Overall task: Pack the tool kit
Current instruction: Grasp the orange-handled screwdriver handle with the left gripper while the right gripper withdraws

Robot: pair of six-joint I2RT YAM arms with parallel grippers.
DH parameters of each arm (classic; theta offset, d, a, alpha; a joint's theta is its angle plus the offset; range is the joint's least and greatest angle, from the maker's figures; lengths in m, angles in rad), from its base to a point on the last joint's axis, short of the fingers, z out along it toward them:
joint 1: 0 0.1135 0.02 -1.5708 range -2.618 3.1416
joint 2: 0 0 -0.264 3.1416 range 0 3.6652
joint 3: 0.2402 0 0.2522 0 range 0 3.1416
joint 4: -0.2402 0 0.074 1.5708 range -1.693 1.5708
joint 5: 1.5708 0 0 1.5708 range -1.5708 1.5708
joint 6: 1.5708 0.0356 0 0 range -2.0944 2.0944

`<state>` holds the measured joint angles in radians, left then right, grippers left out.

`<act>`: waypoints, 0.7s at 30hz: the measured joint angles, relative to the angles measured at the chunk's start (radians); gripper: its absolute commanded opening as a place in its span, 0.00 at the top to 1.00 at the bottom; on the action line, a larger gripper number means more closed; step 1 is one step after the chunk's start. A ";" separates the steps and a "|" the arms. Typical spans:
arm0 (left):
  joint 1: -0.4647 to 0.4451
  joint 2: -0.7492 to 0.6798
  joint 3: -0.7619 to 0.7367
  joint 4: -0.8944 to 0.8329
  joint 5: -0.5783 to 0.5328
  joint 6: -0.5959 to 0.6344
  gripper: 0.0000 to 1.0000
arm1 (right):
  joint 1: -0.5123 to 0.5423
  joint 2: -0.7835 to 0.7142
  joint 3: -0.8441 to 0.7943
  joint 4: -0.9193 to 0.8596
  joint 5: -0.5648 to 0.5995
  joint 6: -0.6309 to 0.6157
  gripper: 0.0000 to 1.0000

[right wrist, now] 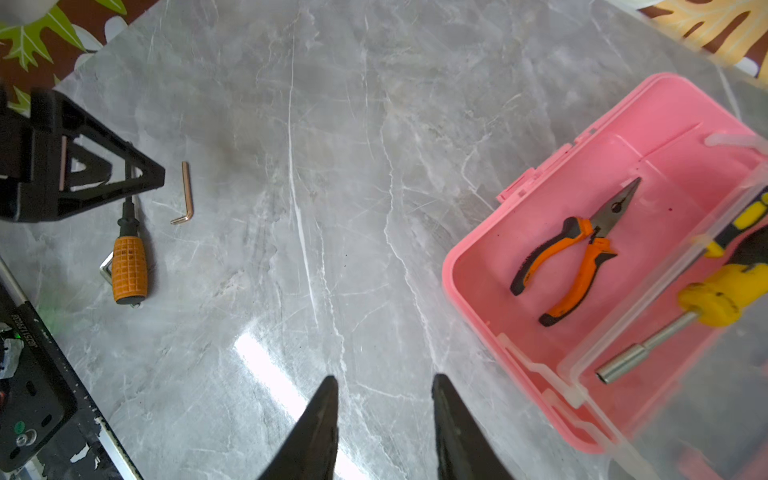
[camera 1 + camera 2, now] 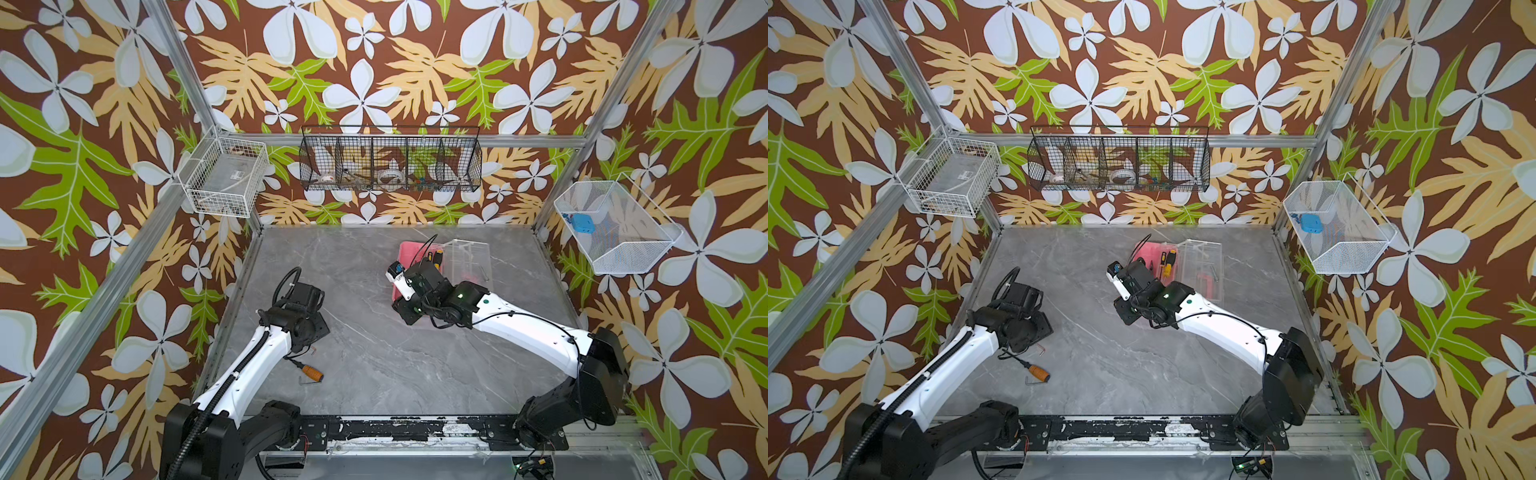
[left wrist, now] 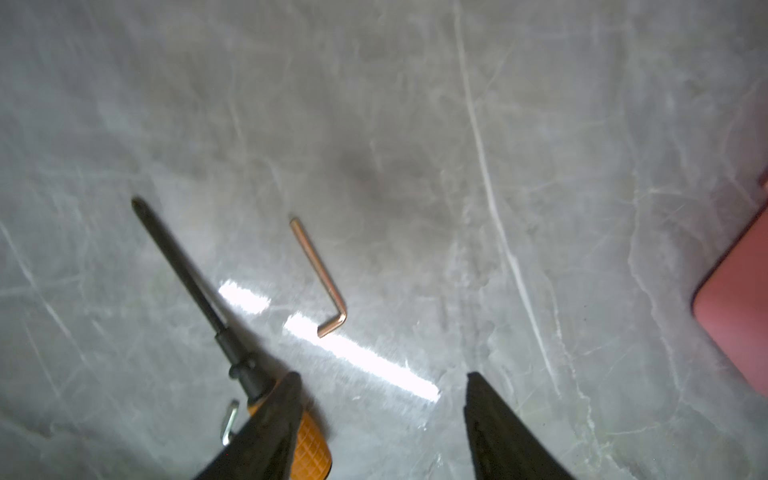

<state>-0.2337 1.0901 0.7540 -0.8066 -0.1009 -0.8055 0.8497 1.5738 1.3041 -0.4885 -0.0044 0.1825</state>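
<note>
Pliers (image 1: 573, 253) lie in pink case (image 1: 478, 299); left gripper (image 3: 382, 374) gapes near hex key (image 3: 318, 266).

The right arm (image 2: 519, 328) covers the case (image 2: 408, 252) toward seven o'clock. The twelve-o'clock basket (image 2: 459, 164) holds things too small to tell.

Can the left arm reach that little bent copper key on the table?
Probably yes. The left gripper hangs open just short of the bent copper key, which lies alone on bare table. The orange-handled screwdriver lies beside it, not touching.
</note>
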 measured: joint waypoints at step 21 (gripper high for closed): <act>0.001 -0.058 -0.294 0.061 0.109 -0.225 0.55 | 0.002 0.016 -0.047 0.016 0.011 -0.037 0.61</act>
<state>-0.2329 1.0325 0.4599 -0.7456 0.0082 -1.0306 0.8513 1.5902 1.2572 -0.4725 0.0067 0.1459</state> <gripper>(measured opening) 0.458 0.387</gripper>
